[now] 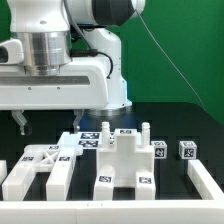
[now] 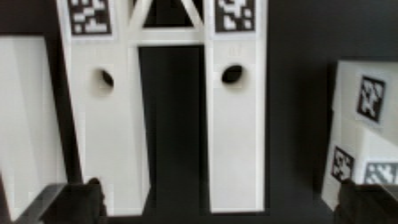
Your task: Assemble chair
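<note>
The chair lies in loose white tagged parts on the black table. My gripper [image 1: 50, 122] hangs open above a two-bar frame part [image 1: 40, 168] at the exterior view's left, clear of it. In the wrist view that frame part [image 2: 231, 120] runs as two long bars joined by a crosspiece, each bar with a dark hole and a tag at its end. Both dark fingertips [image 2: 75, 203] show at the picture's edge, wide apart, and the gripper [image 2: 217, 205] holds nothing. A blocky part with upright posts [image 1: 125, 162] stands in the middle.
Two small tagged cubes [image 1: 160, 150] [image 1: 187, 150] sit at the exterior view's right, with a long white bar [image 1: 207, 182] nearer the front. The marker board [image 1: 92, 138] lies behind the parts. Another tagged white part [image 2: 365, 110] lies beside the frame part.
</note>
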### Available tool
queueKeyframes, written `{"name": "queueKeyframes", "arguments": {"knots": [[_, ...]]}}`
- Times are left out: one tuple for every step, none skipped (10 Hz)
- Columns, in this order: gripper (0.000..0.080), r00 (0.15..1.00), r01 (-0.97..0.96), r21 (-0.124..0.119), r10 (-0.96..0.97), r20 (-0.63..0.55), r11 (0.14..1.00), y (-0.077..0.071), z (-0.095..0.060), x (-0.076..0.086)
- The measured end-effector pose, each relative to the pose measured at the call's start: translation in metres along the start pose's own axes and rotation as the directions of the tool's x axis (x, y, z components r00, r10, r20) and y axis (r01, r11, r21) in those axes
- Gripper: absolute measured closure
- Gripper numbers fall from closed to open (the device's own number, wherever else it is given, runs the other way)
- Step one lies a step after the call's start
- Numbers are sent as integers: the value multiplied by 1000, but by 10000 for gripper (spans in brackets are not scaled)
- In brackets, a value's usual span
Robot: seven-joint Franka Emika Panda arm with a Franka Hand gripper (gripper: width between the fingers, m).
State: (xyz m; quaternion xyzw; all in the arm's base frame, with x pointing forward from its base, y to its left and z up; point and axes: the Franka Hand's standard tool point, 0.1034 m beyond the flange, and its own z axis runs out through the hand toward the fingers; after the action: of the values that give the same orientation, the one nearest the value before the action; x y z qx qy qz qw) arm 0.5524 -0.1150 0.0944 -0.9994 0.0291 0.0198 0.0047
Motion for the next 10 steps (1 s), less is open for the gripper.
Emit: {"name": "queueKeyframes", "arguments": {"knots": [[150, 998, -3, -12, 3, -56, 1000, 2, -2, 7], [150, 999, -3, -12, 2, -55, 1000, 2, -1, 6], [150, 999, -2, -12, 1, -53, 1000, 3, 0, 6], [150, 996, 40, 8, -40, -75, 999, 12, 7, 3], [150, 996, 44, 20, -43, -78, 999, 20, 20, -7], [150, 998, 42, 30, -40, -48, 999, 19, 31, -17], [150, 998, 61, 37, -60, -23, 997, 15, 38, -22], [150, 998, 66, 29, -66, -23, 997, 10, 42, -21], [150, 997, 75, 10, -75, -32, 997, 1, 43, -20], [150, 996, 80, 8, -80, -32, 997, -3, 45, -21]]}}
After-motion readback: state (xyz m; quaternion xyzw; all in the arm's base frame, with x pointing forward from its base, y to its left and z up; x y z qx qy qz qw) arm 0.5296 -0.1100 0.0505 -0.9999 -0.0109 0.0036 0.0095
